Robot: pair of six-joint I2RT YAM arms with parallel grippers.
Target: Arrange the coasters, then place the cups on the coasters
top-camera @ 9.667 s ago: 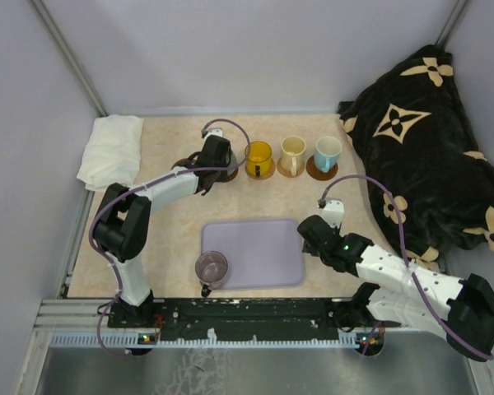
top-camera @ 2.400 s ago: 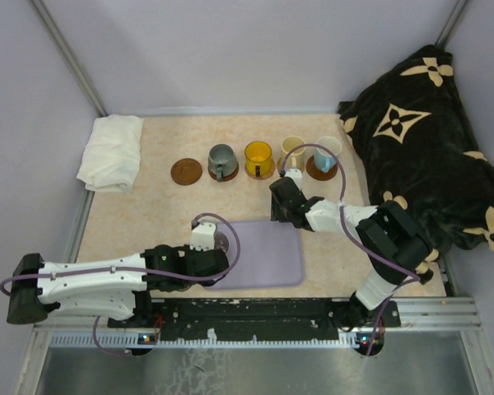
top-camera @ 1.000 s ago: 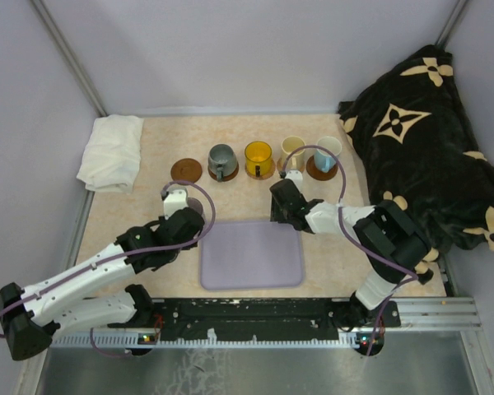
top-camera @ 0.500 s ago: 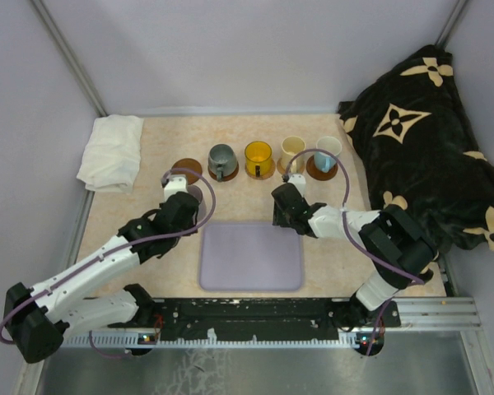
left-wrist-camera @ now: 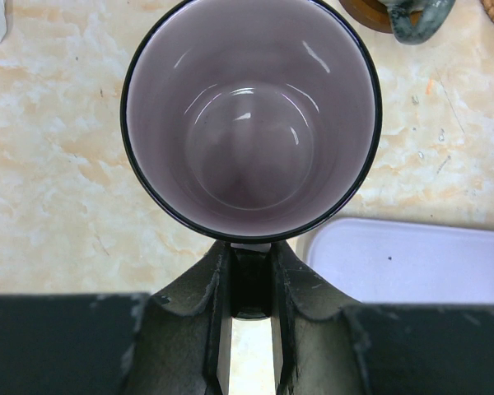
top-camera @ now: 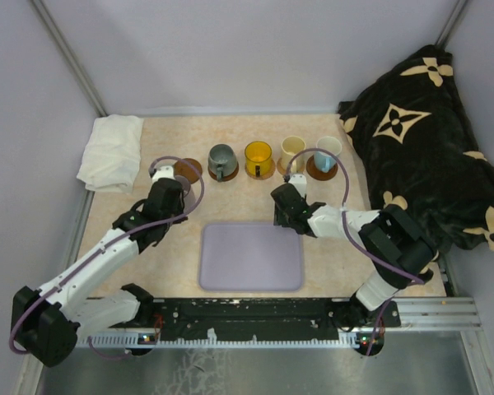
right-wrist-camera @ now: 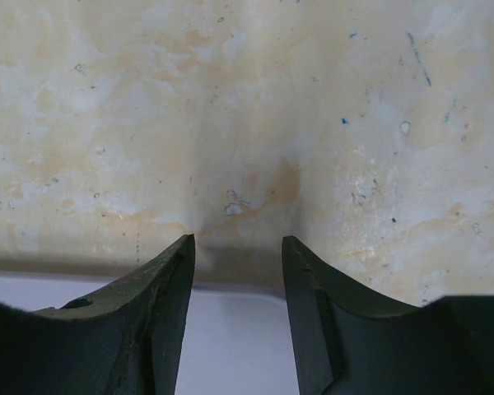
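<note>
My left gripper (left-wrist-camera: 251, 255) is shut on the handle of the mauve-purple cup (left-wrist-camera: 250, 123), which is upright and empty. In the top view that left gripper (top-camera: 171, 188) holds the mauve cup (top-camera: 185, 183) just in front of the leftmost coaster (top-camera: 193, 167), which is bare and partly covered by the arm. The grey-green cup (top-camera: 222, 160), orange-yellow cup (top-camera: 258, 156), cream cup (top-camera: 292, 151) and blue-and-white cup (top-camera: 328, 152) each stand on a brown coaster in a row. My right gripper (right-wrist-camera: 237, 247) is open and empty at the far edge of the tray, seen from above as the right gripper (top-camera: 281, 216).
The lavender tray (top-camera: 251, 255) lies in the front middle of the table and shows as the tray (right-wrist-camera: 230, 346) under my right fingers. A folded white cloth (top-camera: 111, 152) lies at the back left. A dark patterned blanket (top-camera: 428, 140) fills the right side.
My left arm has carried the mauve cup up and to the left, from beside the tray towards the bare coaster. The right gripper's jaws have spread slightly; it has moved down and across to the tray's far edge.
</note>
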